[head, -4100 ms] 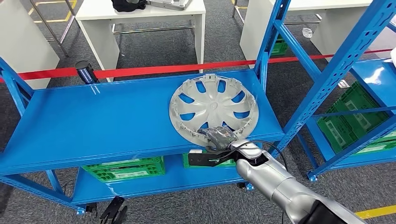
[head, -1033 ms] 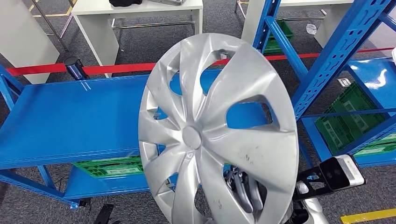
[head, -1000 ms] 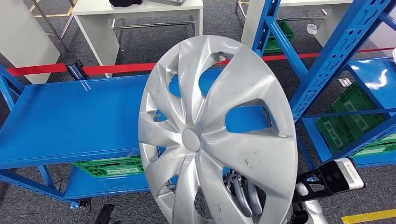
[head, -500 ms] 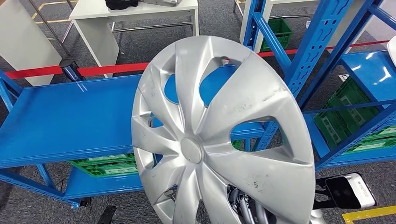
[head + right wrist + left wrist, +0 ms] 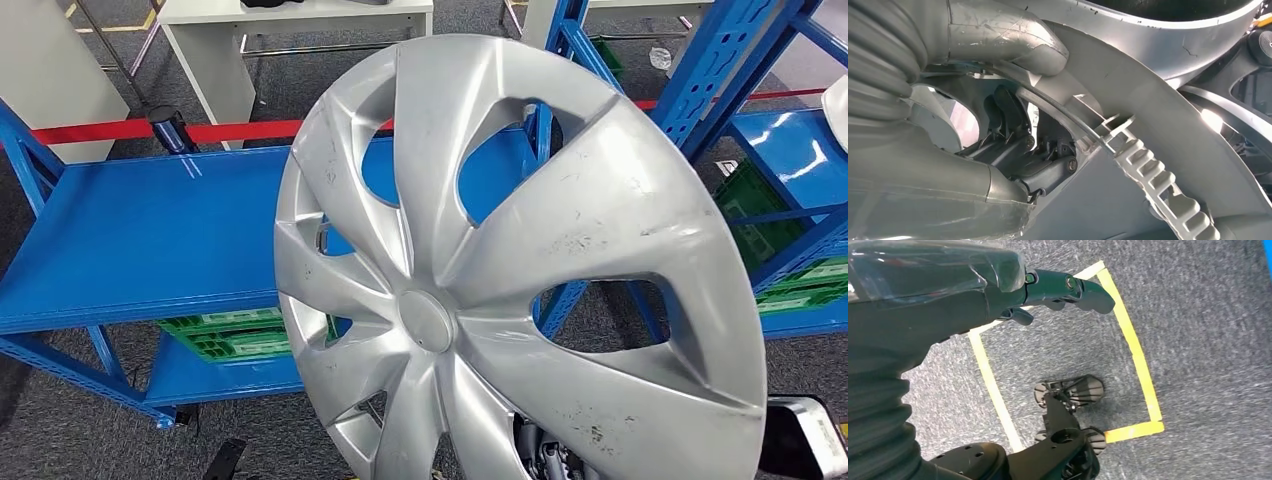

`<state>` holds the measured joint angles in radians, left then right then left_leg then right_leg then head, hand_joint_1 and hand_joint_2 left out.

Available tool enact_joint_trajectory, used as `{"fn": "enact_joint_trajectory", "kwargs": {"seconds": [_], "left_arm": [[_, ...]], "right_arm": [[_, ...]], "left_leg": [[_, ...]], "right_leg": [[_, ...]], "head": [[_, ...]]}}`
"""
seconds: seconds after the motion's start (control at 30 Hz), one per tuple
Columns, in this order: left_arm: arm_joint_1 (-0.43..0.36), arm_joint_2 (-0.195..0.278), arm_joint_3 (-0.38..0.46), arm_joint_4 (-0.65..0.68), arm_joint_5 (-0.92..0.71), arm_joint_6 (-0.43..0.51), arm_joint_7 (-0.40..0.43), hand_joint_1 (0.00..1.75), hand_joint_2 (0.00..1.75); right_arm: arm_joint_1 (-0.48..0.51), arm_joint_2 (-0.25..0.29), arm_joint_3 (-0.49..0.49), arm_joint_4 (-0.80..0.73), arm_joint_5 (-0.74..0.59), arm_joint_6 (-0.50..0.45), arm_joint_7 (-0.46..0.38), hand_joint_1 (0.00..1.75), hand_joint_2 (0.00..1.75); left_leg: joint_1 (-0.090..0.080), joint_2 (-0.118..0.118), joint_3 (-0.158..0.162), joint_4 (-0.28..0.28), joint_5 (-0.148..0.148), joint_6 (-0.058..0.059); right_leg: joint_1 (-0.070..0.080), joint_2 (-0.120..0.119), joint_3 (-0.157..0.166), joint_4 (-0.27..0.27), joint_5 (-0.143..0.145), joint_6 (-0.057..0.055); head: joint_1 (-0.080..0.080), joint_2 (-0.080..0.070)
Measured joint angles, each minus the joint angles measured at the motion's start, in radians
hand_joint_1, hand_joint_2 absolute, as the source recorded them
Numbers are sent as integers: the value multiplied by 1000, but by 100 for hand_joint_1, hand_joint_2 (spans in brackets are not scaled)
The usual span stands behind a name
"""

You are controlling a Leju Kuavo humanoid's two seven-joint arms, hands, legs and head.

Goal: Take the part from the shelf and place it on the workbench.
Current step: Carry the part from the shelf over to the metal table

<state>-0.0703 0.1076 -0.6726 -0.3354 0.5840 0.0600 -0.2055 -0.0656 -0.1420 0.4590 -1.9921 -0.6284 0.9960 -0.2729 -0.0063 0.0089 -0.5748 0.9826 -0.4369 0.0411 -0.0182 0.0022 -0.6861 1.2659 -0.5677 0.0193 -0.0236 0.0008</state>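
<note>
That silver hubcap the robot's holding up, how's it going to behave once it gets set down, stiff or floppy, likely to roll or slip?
The hubcap is probably stiff and light: it keeps its shape while the right hand grips it at one edge. Its glossy curved face may be slippery. Being round, it could roll if set on its rim, so laying it flat seems safer.

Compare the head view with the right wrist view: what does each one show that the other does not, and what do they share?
Head view alone: the front face of the silver hubcap, lifted off the blue shelf, with green crates below and a red tape line behind. Right wrist view alone: the right hand gripping the cover's rim, thumb on one side, dark fingers through an opening, by the ribbed clip ring. Both show the hubcap itself.
</note>
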Motion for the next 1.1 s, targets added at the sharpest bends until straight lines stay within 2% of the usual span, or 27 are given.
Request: {"fn": "enact_joint_trajectory", "kwargs": {"seconds": [0.03, 0.07, 0.1, 0.13, 0.2, 0.27, 0.3, 0.37, 0.4, 0.43, 0.47, 0.5, 0.53, 0.6, 0.63, 0.67, 0.73, 0.8, 0.83, 0.9, 0.93, 0.97, 1.0, 1.03, 1.07, 1.1], "left_arm": [[0, 0, 0, 0, 1, 0, 0, 0, 175], [0, -1, 0, 0, 1, 0, 0, 0, 175], [0, -1, 0, 0, 2, 0, 0, 0, 175], [0, -1, 0, 0, 3, 0, 0, 0, 175], [1, -2, 0, 0, 5, 0, 0, 0, 175], [1, -1, 0, 0, 8, -2, 0, 0, 175], [2, 0, 0, 0, 10, -3, 0, 0, 175], [3, 2, 0, 0, 12, -5, 0, 0, 175], [3, 2, 0, 0, 12, -6, 0, 0, 175], [3, 2, -1, 0, 12, -6, 0, 0, 175], [3, 2, -1, 0, 13, -6, 0, 0, 175], [3, 2, -1, 0, 13, -6, 0, 0, 175], [3, 2, -2, 0, 13, -6, 0, 0, 175], [1, 3, -3, -1, 13, -5, 1, 0, 175], [0, 4, -3, -2, 13, -4, 2, 0, 175], [-1, 5, -3, -3, 13, -3, 2, 0, 175], [-1, 7, -4, -3, 13, -2, 3, 0, 175], [-4, 7, -4, -4, 13, -2, 4, 0, 175], [-5, 6, -4, -4, 13, -2, 5, 0, 175], [-9, 3, -4, -5, 13, -2, 7, 0, 175], [-9, 2, -4, -5, 13, -2, 8, 0, 175], [-9, 1, -4, -5, 13, -2, 9, 0, 175], [-9, 0, -4, -5, 13, -2, 10, 0, 175], [-10, -1, -4, -5, 13, -1, 11, 0, 175], [-10, -3, -4, -5, 13, -1, 11, 0, 175], [-11, -4, -4, -5, 13, -1, 12, 0, 175]], "right_arm": [[-1, -1, 0, 0, 2, 2, -3, 124, 175], [-3, -1, 0, 0, 3, 4, -5, 124, 175], [-5, -1, 0, 0, 4, 6, -5, 124, 175], [-7, -2, 1, 0, 4, 8, -6, 124, 175], [-9, -2, 1, 0, 4, 11, -7, 124, 175], [-14, -3, 2, 0, 4, 11, -8, 124, 175], [-17, -3, 3, 0, 3, 11, -10, 124, 175], [-22, -4, 4, 0, 3, 11, -14, 124, 175], [-23, -4, 5, 0, 4, 10, -16, 124, 175], [-23, -4, 5, 0, 6, 9, -17, 124, 175], [-23, -4, 6, 0, 9, 8, -19, 124, 175], [-23, -4, 6, 0, 12, 8, -20, 124, 175], [-23, -4, 6, 0, 15, 8, -21, 124, 175], [-24, -4, 6, -2, 17, 8, -21, 124, 175], [-24, -4, 6, -3, 18, 7, -21, 124, 175], [-25, -4, 6, -4, 19, 7, -21, 124, 175], [-26, -4, 6, -4, 19, 6, -21, 124, 175], [-27, -5, 6, -5, 20, 4, -21, 124, 175], [-28, -5, 6, -5, 20, 3, -22, 124, 175], [-29, -6, 5, -5, 21, 3, -23, 124, 175], [-29, -7, 4, -5, 21, 2, -22, 124, 175], [-29, -7, 4, -5, 21, 1, -22, 124, 175], [-29, -7, 4, -5, 21, 0, -21, 124, 175], [-30, -7, 4, -5, 21, -2, -21, 124, 175], [-31, -7, 4, -5, 21, -3, -21, 124, 175], [-33, -7, 4, -5, 21, -4, -20, 124, 175]], "left_leg": [[0, 0, -6, 2, 4, -2], [0, 0, -11, 5, 7, -5], [-1, 0, -16, 8, 10, -9], [-2, 0, -20, 12, 13, -14], [-3, 0, -26, 17, 20, -25], [1, -3, -36, 27, 16, -38], [3, -5, -45, 46, -4, -45], [9, -9, -81, 146, -82, -59], [12, -9, -103, 215, -123, -64], [15, -9, -119, 273, -151, -67], [16, -9, -120, 302, -159, -69], [17, -9, -102, 290, -149, -68], [17, -10, -63, 239, -125, -65], [13, -11, 36, 88, -83, -51], [10, -11, 69, 33, -72, -44], [6, -12, 86, 4, -70, -38], [0, -11, 83, -6, -61, -28], [2, -6, 80, -25, -38, -14], [5, -3, 75, -35, -25, -7], [7, -1, 56, -43, -3, 0], [6, 0, 44, -42, 5, 1], [6, 1, 32, -39, 11, 0], [6, 2, 20, -35, 17, -1], [7, 2, 9, -29, 21, -3], [8, 2, -2, -20, 25, -6], [7, 2, -14, -10, 27, -9]], "right_leg": [[0, -1, 50, -70, 19, 8], [0, -2, 101, -150, 32, 10], [2, -2, 141, -212, 46, 7], [4, -2, 164, -250, 53, 2], [9, 0, 166, -257, 60, -11], [5, 0, 157, -261, 68, -27], [3, -1, 153, -263, 74, -36], [1, -1, 139, -264, 86, -48], [2, -2, 132, -263, 92, -50], [2, -2, 124, -263, 98, -50], [3, -2, 116, -262, 104, -49], [4, -1, 110, -262, 110, -48], [5, -1, 105, -261, 114, -46], [7, -1, 98, -261, 124, -41], [7, -1, 96, -262, 129, -36], [7, -1, 94, -263, 133, -31], [4, -2, 93, -268, 145, -16], [4, -2, 81, -257, 136, -10], [6, -3, 64, -227, 113, -13], [6, -3, 15, -110, 39, -22], [5, -3, -6, -44, 9, -22], [4, -3, -16, 3, -8, -18], [3, -3, -6, 12, -7, -10], [2, -3, 25, -22, 8, 0], [0, -3, 71, -87, 27, 8], [-1, -4, 123, -165, 39, 12]], "head": [[0, 0], [0, 0], [0, 0], [0, 0], [-1, 0], [-1, 0], [-2, 0], [-4, 0], [-4, 0], [-4, 0], [-4, 0], [-4, 0], [-4, 0], [-4, 0], [-4, 0], [-4, 0], [-5, 0], [-4, 0], [-4, 0], [-2, 0], [-1, 0], [-1, 0], [-1, 0], [-1, 0], [-1, 0], [0, 0]]}}
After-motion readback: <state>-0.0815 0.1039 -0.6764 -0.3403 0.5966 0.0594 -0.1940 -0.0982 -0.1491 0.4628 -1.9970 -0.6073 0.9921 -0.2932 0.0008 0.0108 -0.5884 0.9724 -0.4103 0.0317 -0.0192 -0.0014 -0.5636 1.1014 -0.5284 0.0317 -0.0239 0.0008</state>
